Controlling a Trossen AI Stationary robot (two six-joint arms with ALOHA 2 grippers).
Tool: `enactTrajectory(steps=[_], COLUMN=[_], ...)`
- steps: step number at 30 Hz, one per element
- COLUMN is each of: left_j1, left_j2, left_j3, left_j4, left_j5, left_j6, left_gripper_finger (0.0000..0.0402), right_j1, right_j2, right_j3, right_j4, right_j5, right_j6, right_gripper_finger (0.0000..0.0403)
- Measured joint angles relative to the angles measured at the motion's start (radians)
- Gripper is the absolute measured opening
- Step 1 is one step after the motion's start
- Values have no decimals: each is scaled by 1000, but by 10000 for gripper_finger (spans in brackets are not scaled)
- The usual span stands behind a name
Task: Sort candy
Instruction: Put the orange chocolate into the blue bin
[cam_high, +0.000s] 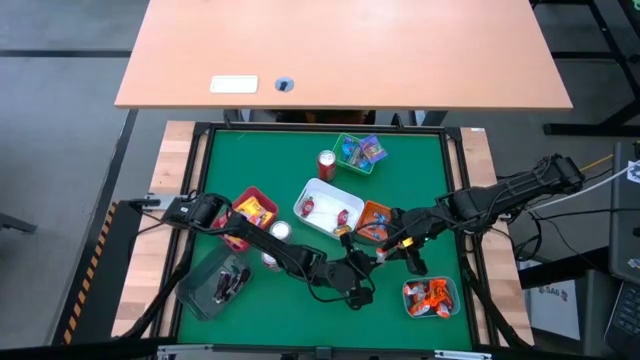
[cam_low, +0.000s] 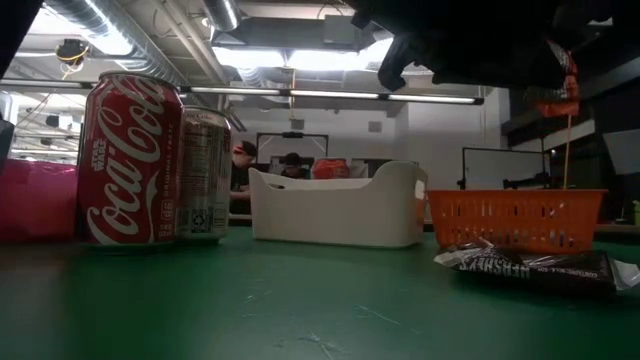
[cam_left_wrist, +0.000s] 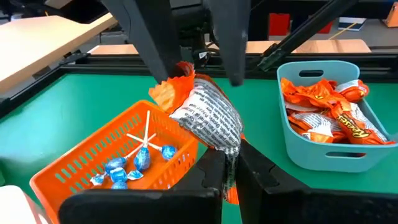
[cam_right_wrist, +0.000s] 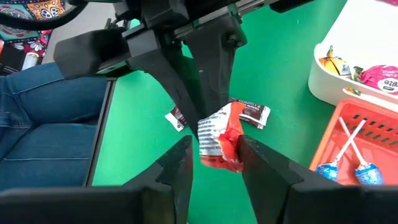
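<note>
Hershey's is the name we read on the dark bar (cam_low: 528, 268) lying closest to the low camera, on the green table (cam_high: 410, 160) before the orange tray (cam_low: 517, 218). Largest beside it, we see a red Coca-Cola can (cam_low: 130, 160), then a silver can (cam_low: 205, 176) whose print we cannot make out, then a white tray (cam_low: 338, 206).

We find both grippers meeting over the mat just by the orange tray's near side. Our left gripper (cam_left_wrist: 227, 167) has its fingers pressed together on an orange packet (cam_left_wrist: 208, 118); its crumpled silver back carries fine print too small to read. Our right gripper (cam_right_wrist: 214, 152) is closing on the same packet from the opposite end.

Reese's shows on the orange packets (cam_left_wrist: 329, 109) heaped in the blue-grey tray (cam_left_wrist: 311, 152). Blue-wrapped lollipops (cam_left_wrist: 134, 158) with white sticks lie in the orange tray. Smallest, pink and yellow sweets (cam_right_wrist: 373, 74) sit in the white tray, partly cut off.
</note>
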Motion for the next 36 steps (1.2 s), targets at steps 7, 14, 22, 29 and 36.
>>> enactTrajectory(steps=[7, 14, 22, 29, 36], left_j1=[-1, 0, 2, 5, 4], left_j2=[0, 0, 0, 0, 0], left_j3=[0, 0, 0, 2, 2], left_j4=[7, 6, 9, 12, 7], left_j5=[1, 0, 46, 47, 53], left_j6=[0, 0, -11, -61, -60], left_gripper_finger=[9, 9, 52, 128, 148], right_j1=[0, 0, 0, 2, 115], right_j2=[0, 0, 1, 2, 0], right_j3=[0, 0, 8, 126, 139], right_j4=[-1, -1, -17, -239, -396], right_j5=[6, 3, -4, -22, -40], right_j6=[-5, -8, -15, -41, 51], right_gripper_finger=[41, 18, 4, 1, 1])
